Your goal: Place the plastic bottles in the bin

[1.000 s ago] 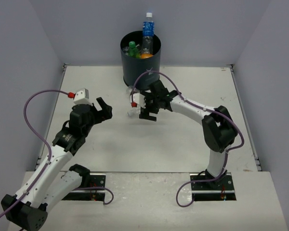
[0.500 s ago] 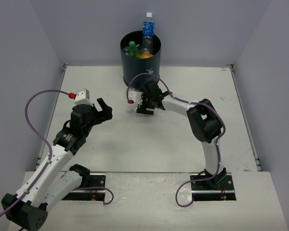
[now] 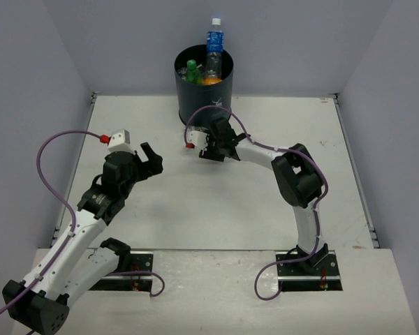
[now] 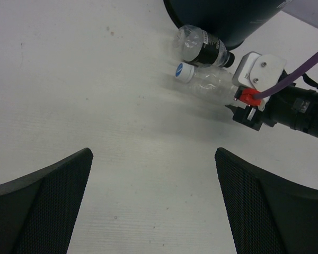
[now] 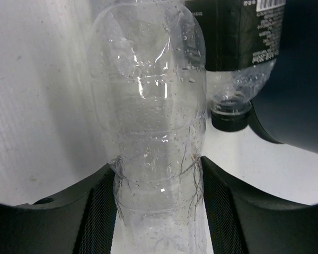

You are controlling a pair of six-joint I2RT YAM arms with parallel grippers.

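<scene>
- At the foot of the bin (image 3: 204,105), near the worktop's (image 3: 265,202) far edge, a clear bottle (image 5: 148,121) is lying on its side, with a black-labelled bottle (image 5: 244,37) just beside it.
- The right gripper (image 3: 208,146) is squeezing the clear bottle between both fingers (image 5: 98,211).
- Inside the bin, a blue-labelled bottle (image 3: 214,38) is sticking up above the rim.
- The left gripper (image 3: 149,159) is hovering well apart towards the left edge, fingers spread wide, holding nothing.

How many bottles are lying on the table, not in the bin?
2. A clear bottle lies between the jaws of the right gripper, and a black-capped bottle lies beside it, next to the bin. More could be hidden behind the bin.
</scene>
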